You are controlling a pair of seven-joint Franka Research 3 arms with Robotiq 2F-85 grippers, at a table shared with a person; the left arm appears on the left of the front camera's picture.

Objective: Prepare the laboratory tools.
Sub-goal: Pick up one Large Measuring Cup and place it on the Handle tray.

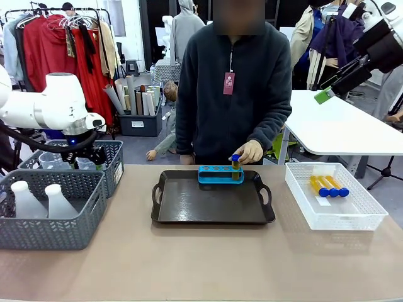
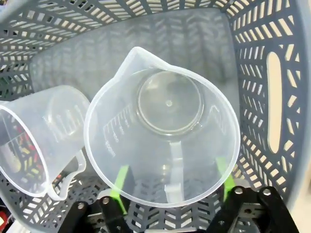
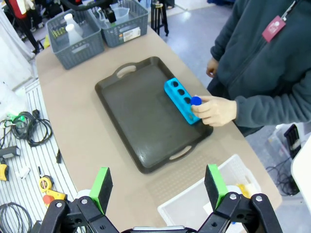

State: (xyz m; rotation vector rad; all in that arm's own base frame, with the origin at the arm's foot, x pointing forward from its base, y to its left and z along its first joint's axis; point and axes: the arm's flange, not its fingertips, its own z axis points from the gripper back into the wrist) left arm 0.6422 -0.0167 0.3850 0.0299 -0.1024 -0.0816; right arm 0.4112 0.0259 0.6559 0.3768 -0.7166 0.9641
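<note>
My left gripper (image 1: 93,161) reaches down into the rear grey basket (image 1: 112,165). In the left wrist view a clear measuring cup (image 2: 165,116) lies mouth-up under my left gripper (image 2: 173,175). Its green pads (image 2: 121,178) stand wide apart on either side of the cup's handle, open and not pressing it. A second cup (image 2: 39,136) lies beside it. Two white flasks (image 1: 28,200) stand in the front grey basket (image 1: 56,233). Amber tubes with blue caps (image 1: 327,186) lie in the white basket (image 1: 371,217). My right gripper (image 3: 158,187) hangs open and empty high above the table's right end.
A dark handled tray (image 1: 208,204) sits mid-table with a blue tube rack (image 1: 217,174) at its far edge. The person's hand (image 1: 250,151) holds a blue-capped tube (image 1: 236,165) upright at the rack's right end. The basket wall (image 2: 277,97) closes in around my left gripper.
</note>
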